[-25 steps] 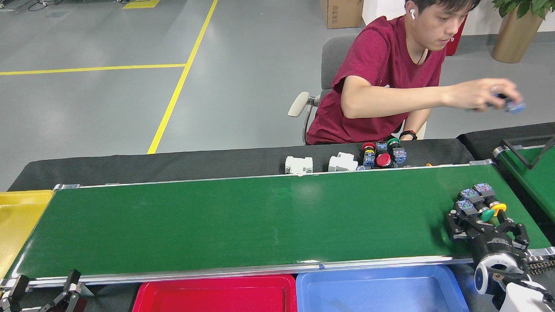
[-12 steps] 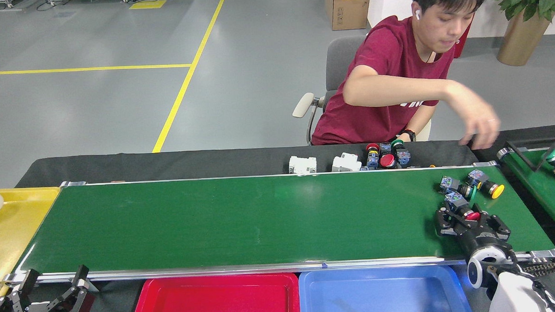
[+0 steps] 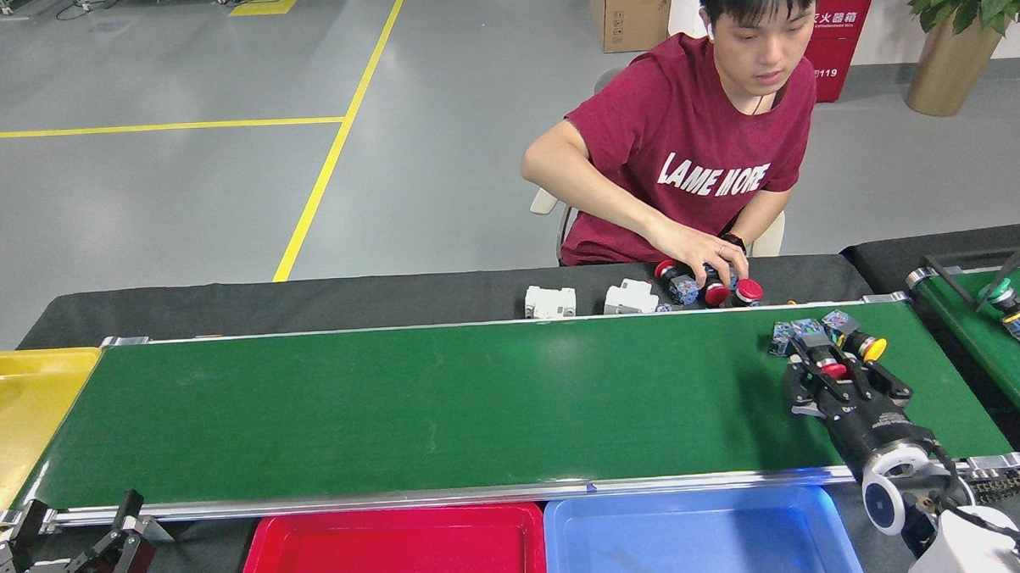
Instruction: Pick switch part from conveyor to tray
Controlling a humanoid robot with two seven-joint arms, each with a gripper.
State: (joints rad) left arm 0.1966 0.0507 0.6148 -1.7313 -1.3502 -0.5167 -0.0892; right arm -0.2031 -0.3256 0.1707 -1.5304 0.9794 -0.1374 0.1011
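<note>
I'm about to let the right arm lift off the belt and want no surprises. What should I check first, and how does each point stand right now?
1. Right gripper closed on the red-capped switch part: cannot tell; its fingers flank the part, but contact is not clear.
2. Neighbouring parts clear of the gripper: not ok; the yellow-capped switch part lies close beside it.
3. Person's hand off the conveyor: ok; it rests on the parts behind the far rail.
4. Blue tray free to receive: ok; what shows of it is empty.
5. Left gripper out of the way: ok; it sits open at the conveyor's near left corner.
</note>
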